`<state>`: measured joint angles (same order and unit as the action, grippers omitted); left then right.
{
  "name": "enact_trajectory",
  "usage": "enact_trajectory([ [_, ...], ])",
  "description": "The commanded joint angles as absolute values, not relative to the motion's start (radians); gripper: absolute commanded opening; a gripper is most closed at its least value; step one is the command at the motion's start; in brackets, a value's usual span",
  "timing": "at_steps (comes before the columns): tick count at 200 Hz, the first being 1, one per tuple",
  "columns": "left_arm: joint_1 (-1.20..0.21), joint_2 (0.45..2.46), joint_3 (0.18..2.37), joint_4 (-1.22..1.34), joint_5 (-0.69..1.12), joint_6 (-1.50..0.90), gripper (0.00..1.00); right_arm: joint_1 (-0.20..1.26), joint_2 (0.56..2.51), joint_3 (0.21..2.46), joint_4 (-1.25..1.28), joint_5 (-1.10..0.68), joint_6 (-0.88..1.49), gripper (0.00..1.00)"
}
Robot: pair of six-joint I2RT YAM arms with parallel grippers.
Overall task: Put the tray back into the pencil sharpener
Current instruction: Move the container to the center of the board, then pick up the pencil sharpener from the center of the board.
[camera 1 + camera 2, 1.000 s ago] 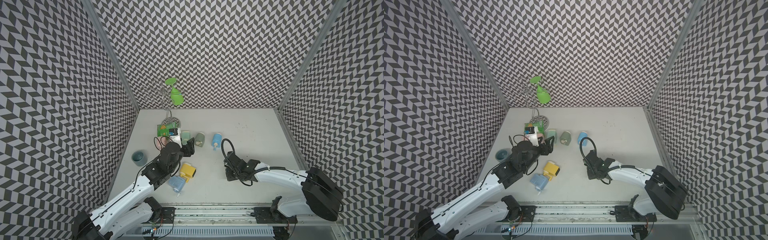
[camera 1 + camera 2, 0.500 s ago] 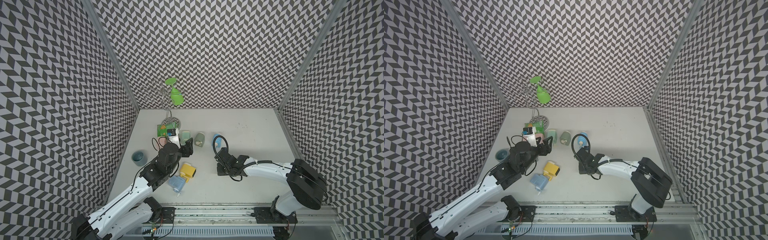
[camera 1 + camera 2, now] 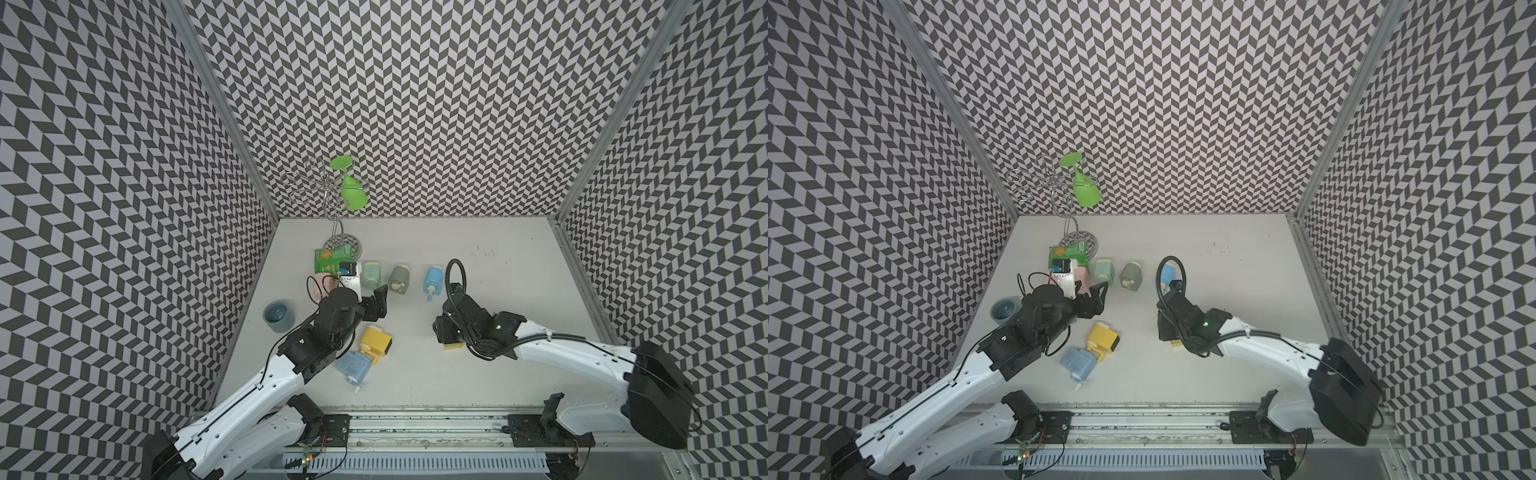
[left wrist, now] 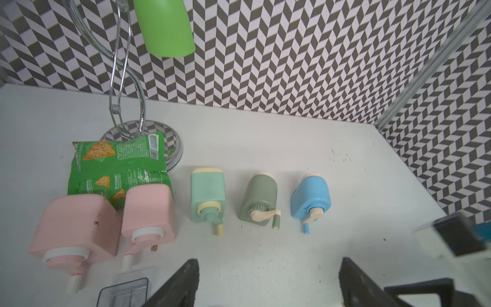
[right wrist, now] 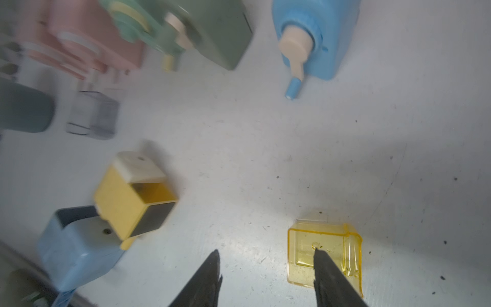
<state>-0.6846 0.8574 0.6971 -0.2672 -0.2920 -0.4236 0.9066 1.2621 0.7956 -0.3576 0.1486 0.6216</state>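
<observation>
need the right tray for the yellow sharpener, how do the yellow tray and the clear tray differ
Colour: the yellow tray is tinted yellow; the clear tray is colourless. Place: the yellow tray lies under the right gripper, the clear tray by the pink sharpeners. Both are small see-through trays lying loose on the table.

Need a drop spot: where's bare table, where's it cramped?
Free: right rear table, from the rear blue sharpener to the right wall; also the strip between yellow sharpener and tray. Crowded: left side, around the sharpener row and cup.
</observation>
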Motion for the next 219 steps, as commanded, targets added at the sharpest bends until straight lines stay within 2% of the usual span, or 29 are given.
enact_trajectory([
  [1, -0.677, 0.843, 0.72, -0.41, -0.279, -0.476, 0.85, 0.912, 1.124, 0.673, -0.058, 0.069, 0.408, 0.64],
  [26, -0.644, 0.776, 0.66, -0.382, -0.26, -0.553, 0.85, 0.928, 1.108, 0.584, 0.212, -0.018, 0.218, 0.73],
  [44, -0.6, 0.732, 0.624, -0.355, -0.242, -0.604, 0.87, 0.957, 1.186, 0.621, 0.259, -0.084, 0.065, 0.8],
  [61, -0.545, 0.695, 0.595, -0.338, -0.223, -0.653, 0.88, 1.007, 1.273, 0.668, 0.26, -0.064, -0.041, 0.84],
  [96, -0.452, 0.627, 0.551, -0.314, -0.197, -0.698, 0.88, 1.065, 1.444, 0.707, 0.319, -0.022, -0.128, 0.86],
  [137, -0.421, 0.585, 0.541, -0.319, -0.198, -0.7, 0.88, 1.106, 1.628, 0.799, 0.304, 0.021, -0.149, 0.88],
  [219, -0.418, 0.565, 0.535, -0.331, -0.206, -0.683, 0.88, 1.106, 1.8, 0.928, 0.265, 0.041, -0.141, 0.89],
])
